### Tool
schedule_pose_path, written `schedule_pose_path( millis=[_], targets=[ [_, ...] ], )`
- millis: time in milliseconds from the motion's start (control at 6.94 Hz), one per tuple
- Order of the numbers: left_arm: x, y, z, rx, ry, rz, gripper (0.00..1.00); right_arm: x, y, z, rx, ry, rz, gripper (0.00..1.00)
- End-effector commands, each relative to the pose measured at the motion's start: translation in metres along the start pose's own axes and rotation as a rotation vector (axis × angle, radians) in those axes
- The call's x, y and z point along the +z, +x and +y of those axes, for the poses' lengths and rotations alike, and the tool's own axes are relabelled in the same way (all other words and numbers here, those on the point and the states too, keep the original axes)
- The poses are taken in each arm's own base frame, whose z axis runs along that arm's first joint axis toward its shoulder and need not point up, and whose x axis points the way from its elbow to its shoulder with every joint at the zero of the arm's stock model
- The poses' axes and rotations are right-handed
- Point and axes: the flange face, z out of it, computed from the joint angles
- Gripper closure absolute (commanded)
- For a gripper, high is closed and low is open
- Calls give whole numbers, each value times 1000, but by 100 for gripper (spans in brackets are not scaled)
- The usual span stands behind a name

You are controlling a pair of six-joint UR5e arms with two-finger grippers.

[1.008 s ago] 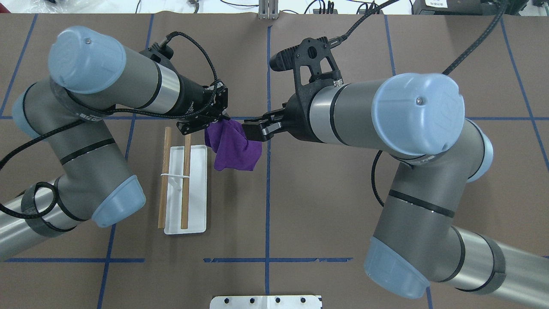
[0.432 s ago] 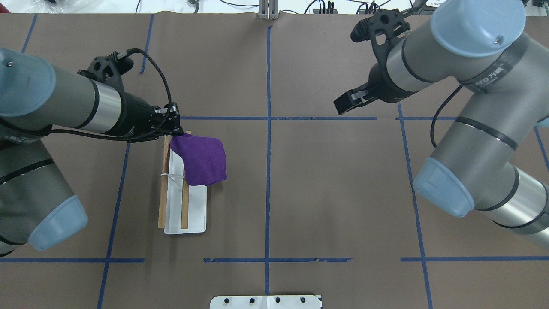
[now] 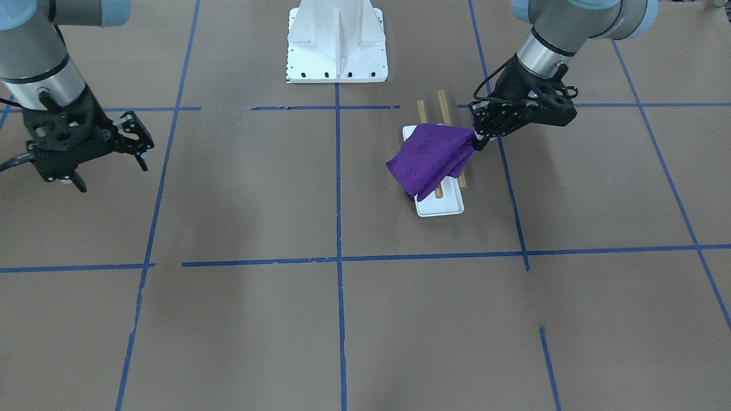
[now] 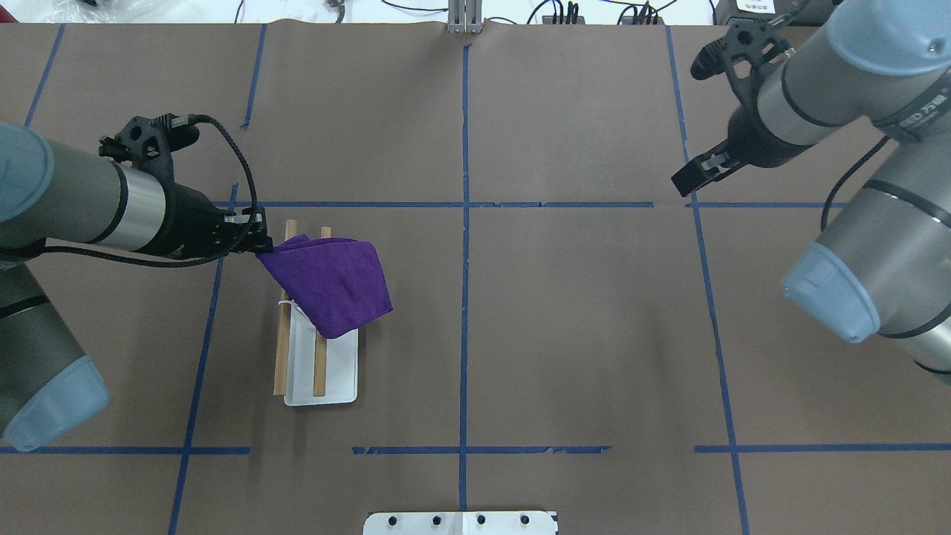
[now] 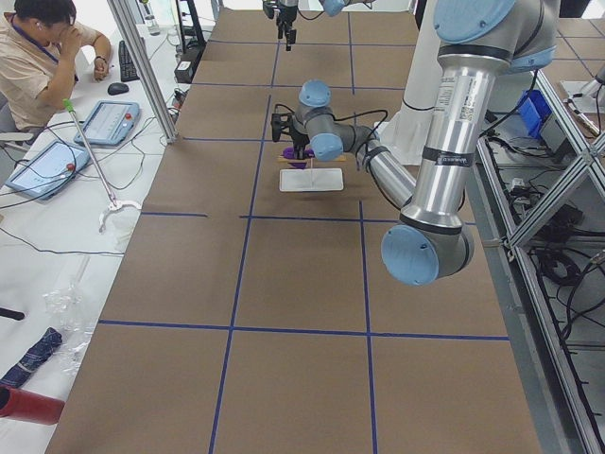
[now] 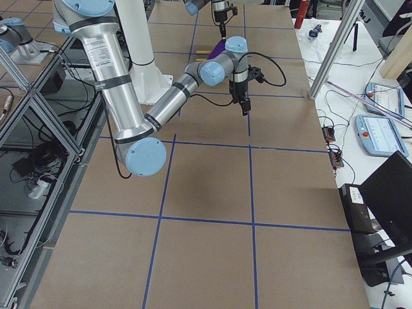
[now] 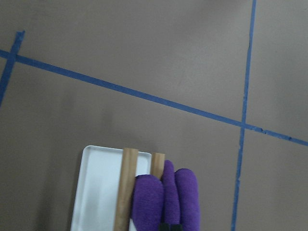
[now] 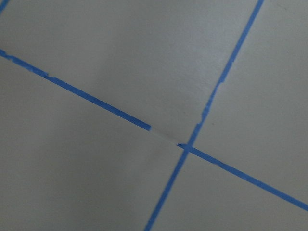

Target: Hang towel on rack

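The purple towel [image 4: 330, 286] lies draped across the far part of the rack, over both wooden rods [image 4: 281, 357], and hangs off its right side above the white tray base [image 4: 338, 379]. My left gripper [image 4: 260, 244] is shut on the towel's left corner, just left of the rods. In the front-facing view the left gripper [image 3: 476, 138] holds the towel [image 3: 431, 160] over the tray [image 3: 442, 206]. The left wrist view shows bunched towel folds [image 7: 166, 202] by a rod [image 7: 126, 183]. My right gripper [image 4: 687, 178] is open and empty, far off at the right [image 3: 137, 142].
The white bolted robot pedestal [image 3: 337, 45] stands at the near edge of the table [image 4: 461, 522]. Blue tape lines [image 8: 185, 147] cross the brown table cover. A person sits at a side desk [image 5: 43, 57] beyond the table's far edge.
My left gripper has moved left, pulling the towel further across both rods. My right arm has drawn back further to the right, away from the towel.
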Motion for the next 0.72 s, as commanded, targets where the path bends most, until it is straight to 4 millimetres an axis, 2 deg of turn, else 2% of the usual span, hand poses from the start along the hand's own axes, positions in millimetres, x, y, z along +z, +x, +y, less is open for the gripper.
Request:
schedule_pose_path(
  millis=[0, 144, 432, 576],
  targets=[
    [6, -18, 0, 26, 2, -8, 100, 0, 71, 32, -37, -41, 18, 0],
    [7, -19, -1, 38, 2, -11, 100, 0, 85, 39, -53, -49, 28, 0],
    [10, -36, -17, 74, 22, -42, 100, 1, 94, 46, -41, -57, 27, 0],
    [12, -38, -19, 79, 23, -42, 80, 2, 113, 61, 4, -75, 9, 0]
  ],
)
